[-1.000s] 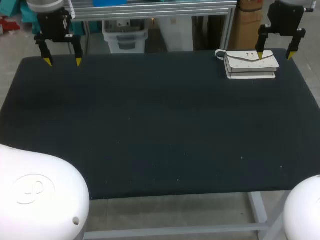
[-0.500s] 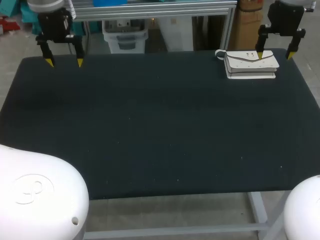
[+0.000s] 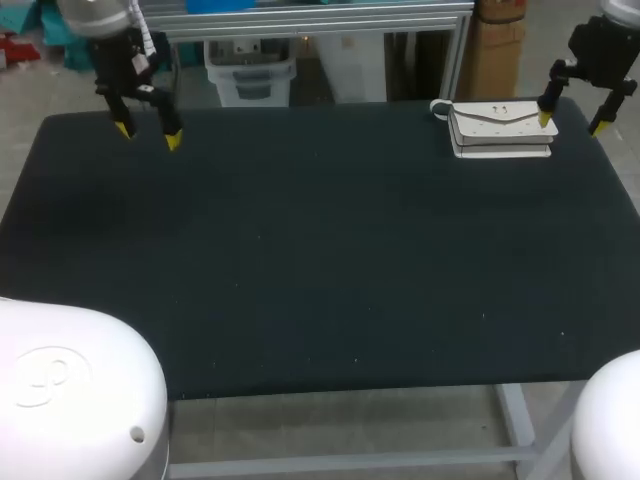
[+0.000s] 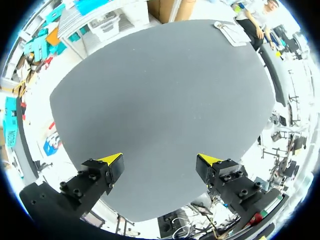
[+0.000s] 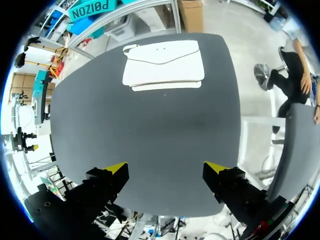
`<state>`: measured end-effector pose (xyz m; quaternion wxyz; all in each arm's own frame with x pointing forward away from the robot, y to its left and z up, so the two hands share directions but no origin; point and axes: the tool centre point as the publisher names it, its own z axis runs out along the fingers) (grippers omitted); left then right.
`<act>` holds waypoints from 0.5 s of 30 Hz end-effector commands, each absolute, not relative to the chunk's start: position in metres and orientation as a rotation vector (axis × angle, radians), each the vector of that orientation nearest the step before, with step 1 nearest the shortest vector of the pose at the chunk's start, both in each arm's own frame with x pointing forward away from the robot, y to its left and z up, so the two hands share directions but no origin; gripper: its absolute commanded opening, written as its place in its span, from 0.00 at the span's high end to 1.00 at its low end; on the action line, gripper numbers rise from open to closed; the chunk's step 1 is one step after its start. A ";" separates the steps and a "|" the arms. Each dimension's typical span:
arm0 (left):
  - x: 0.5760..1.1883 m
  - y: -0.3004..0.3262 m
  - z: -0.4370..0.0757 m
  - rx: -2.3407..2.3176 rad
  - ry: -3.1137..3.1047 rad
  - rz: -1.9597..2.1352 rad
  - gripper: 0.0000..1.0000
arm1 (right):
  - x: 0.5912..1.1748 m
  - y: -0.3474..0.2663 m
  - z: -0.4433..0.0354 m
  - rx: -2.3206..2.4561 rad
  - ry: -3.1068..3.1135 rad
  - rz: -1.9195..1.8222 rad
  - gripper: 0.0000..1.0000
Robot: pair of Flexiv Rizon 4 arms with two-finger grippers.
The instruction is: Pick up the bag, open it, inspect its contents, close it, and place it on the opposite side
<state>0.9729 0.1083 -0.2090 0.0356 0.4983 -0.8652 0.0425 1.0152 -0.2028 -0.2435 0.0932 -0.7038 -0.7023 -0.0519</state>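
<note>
Right gripper (image 3: pixel 572 122) is sliding off the bag (image 3: pixel 500 130) toward the table's (image 3: pixel 320 270) right edge, fingers spread wide, gripping nothing. Left gripper (image 3: pixel 147 136) is swinging inward at the far left corner, likewise spread and empty. Bag is sitting unmoved near the far right corner; looks like both are lining up, pickup not started.

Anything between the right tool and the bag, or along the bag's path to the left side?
Nothing visible. The right tool hangs open close to the bag, and the table between the bag and the left side shows no objects.
</note>
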 end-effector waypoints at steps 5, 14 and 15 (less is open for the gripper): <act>0.952 0.082 -0.224 0.849 -3.040 0.287 0.00 | 1.041 -0.229 -0.268 -1.946 -2.044 -0.234 0.00; 0.959 0.071 -0.227 0.774 -2.963 0.318 0.00 | 1.055 -0.237 -0.273 -2.025 -2.005 -0.229 0.00; 0.959 0.071 -0.227 0.774 -2.963 0.318 0.00 | 1.055 -0.237 -0.273 -2.025 -2.005 -0.229 0.00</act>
